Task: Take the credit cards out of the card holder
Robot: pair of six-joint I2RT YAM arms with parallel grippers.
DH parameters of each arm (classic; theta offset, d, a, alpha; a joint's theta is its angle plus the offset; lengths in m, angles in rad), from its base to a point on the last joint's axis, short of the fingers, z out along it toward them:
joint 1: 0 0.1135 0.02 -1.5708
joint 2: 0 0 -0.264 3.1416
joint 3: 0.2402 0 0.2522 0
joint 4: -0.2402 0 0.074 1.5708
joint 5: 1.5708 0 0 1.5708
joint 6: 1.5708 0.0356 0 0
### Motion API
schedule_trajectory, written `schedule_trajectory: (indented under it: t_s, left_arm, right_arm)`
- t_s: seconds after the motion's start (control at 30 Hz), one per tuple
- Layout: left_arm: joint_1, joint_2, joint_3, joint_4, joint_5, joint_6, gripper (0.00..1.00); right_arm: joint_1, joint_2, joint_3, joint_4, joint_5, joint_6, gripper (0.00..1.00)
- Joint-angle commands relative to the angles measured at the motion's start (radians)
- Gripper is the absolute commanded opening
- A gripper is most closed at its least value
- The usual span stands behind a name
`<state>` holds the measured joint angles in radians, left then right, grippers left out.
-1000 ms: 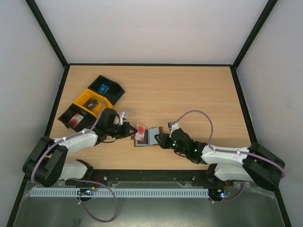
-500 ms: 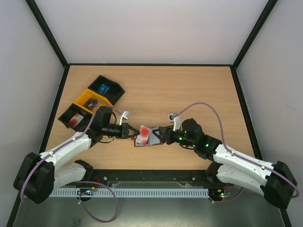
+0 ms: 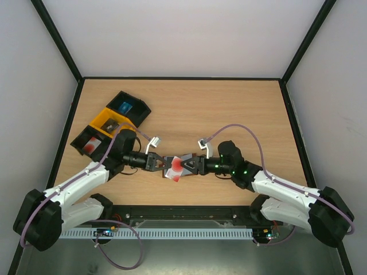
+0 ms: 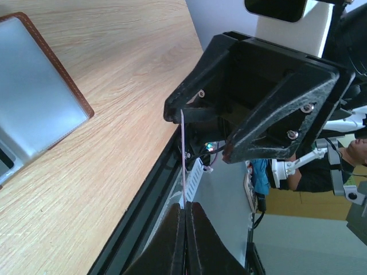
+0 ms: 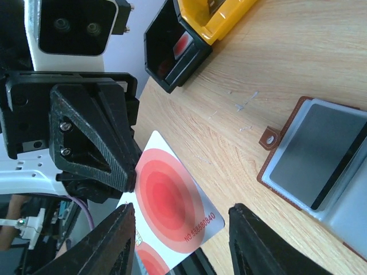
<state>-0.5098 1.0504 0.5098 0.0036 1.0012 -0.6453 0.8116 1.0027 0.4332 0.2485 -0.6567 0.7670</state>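
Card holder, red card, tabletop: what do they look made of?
Card holder: brown leather or leather-look rim and tab, matte; grey-blue pockets smooth with a slight sheen, possibly coated fabric or plastic.
Red card: thin stiff plastic by the look; glossy white face with printed red rings, a hairline when seen edge-on.
Tabletop: light wood grain, smooth; probably laminate, could be veneer.

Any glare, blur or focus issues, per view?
Top external: even light, soft shadows, no glare. Left wrist: red card edge-on, just a thin line; left tool dark, soft up close; card holder pocket shows pale sheen. Right wrist: card print sharp; right tool dark, soft-edged.
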Motion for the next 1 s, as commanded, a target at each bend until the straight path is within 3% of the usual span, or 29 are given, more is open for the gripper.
schedule_trajectory:
  t_s: [0.0,0.13,0.33,0.47,0.6,0.77,0.87,0.97]
  left_arm:
    - [-0.01,-0.013,0.021,-0.008,0.042,0.015,0.03]
    - [-0.016,-0.009,0.02,-0.004,0.055,0.015,0.03]
    - [-0.015,-0.004,0.02,-0.006,0.05,0.02,0.03]
    - [-0.015,-0.009,0.033,-0.045,0.007,0.034,0.05]
    - [-0.008,-0.012,0.087,-0.162,-0.129,0.078,0.5]
    - [-0.004,-0.056,0.177,-0.309,-0.393,0.114,0.74]
    - [-0.003,-0.103,0.225,-0.355,-0.501,0.107,0.82]
    - [-0.002,-0.159,0.267,-0.411,-0.649,0.092,0.99]
  right_arm:
    - [-0.009,0.013,-0.005,0.054,-0.04,0.005,0.44]
    - [-0.013,0.009,-0.02,0.082,-0.053,0.011,0.37]
    - [-0.027,-0.012,-0.061,0.143,-0.064,0.028,0.06]
    - [-0.026,-0.035,-0.071,0.152,-0.058,0.034,0.02]
    - [-0.028,-0.037,-0.089,0.184,-0.031,0.056,0.02]
    - [-0.028,0.032,-0.149,0.338,0.0,0.124,0.02]
    - [-0.028,0.088,-0.145,0.403,0.011,0.155,0.02]
    - [-0.023,0.144,-0.126,0.472,0.049,0.198,0.02]
